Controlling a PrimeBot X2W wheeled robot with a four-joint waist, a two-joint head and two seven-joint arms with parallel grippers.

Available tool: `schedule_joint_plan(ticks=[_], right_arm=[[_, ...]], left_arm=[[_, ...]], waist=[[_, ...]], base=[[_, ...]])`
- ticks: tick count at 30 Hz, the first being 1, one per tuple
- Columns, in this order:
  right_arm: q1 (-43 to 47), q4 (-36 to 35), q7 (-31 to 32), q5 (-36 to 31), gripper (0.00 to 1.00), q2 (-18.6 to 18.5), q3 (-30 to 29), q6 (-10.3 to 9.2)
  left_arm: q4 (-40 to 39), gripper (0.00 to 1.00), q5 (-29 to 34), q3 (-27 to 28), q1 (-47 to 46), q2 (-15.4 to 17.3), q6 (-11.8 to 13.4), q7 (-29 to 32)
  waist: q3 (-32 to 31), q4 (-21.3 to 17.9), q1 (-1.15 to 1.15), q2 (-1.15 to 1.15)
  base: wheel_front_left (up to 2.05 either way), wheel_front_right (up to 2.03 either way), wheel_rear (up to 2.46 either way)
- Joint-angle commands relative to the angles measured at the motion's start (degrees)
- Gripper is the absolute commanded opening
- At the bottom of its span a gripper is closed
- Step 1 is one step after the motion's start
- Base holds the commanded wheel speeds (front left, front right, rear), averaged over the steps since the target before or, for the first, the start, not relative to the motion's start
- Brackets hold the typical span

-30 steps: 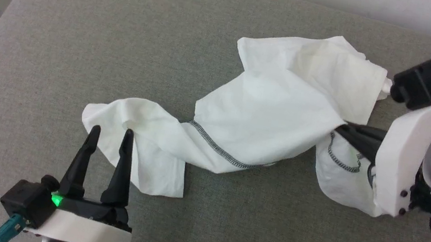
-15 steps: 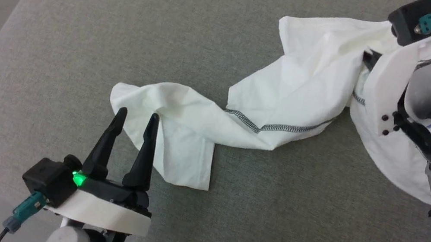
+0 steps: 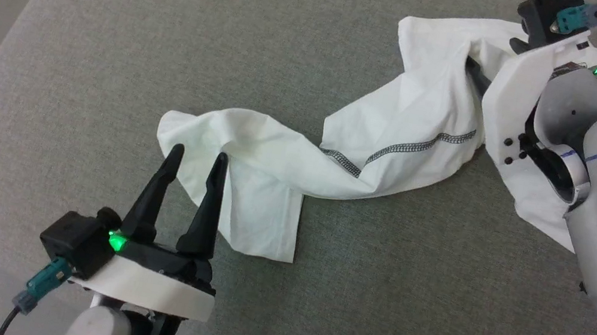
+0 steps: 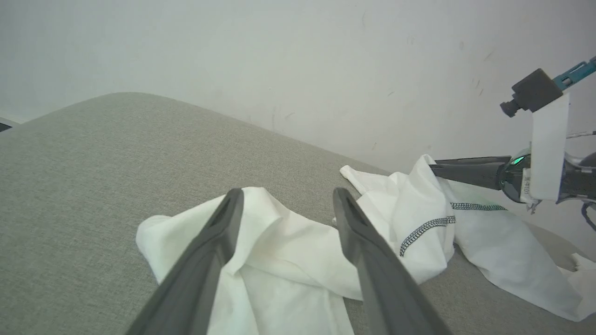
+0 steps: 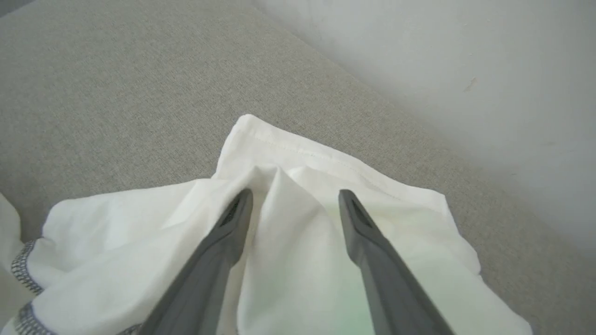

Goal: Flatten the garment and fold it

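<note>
On the grey bench (image 3: 113,39) the white T-shirt (image 3: 387,146) lies twisted like a rope; it looks thin, light and limp. The left hand (image 3: 198,152) stands open over one end, the right hand (image 5: 295,193) open at a raised fold in the middle. Better to pinch the hems.

The left gripper (image 4: 287,194) hovers, fingers spread wide, over one crumpled end of the white T-shirt (image 4: 288,251) on the grey fabric surface (image 4: 93,153). At right, the right gripper (image 4: 437,168) touches a raised fold, before a pale wall (image 4: 279,56).
</note>
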Motion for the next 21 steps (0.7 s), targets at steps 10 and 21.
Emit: schedule_joint_plan(ticks=[10,21], right_arm=[[12.06,-17.21,-6.49,4.62,1.0,-2.76,-7.25,-0.05],[47.2,-45.41,-19.14,-10.55,1.0,10.28,-25.75,-0.05]], left_arm=[[-0.44,1.0,3.11,2.92,4.19,-0.12,0.12,-0.27],[-2.63,1.0,5.82,3.8,8.41,0.38,-0.16,-0.27]], waist=[[-8.5,-6.16,-0.01,0.0],[-10.7,-9.85,-0.01,0.0]], base=[[0.0,0.0,0.0],[0.0,0.0,0.0]])
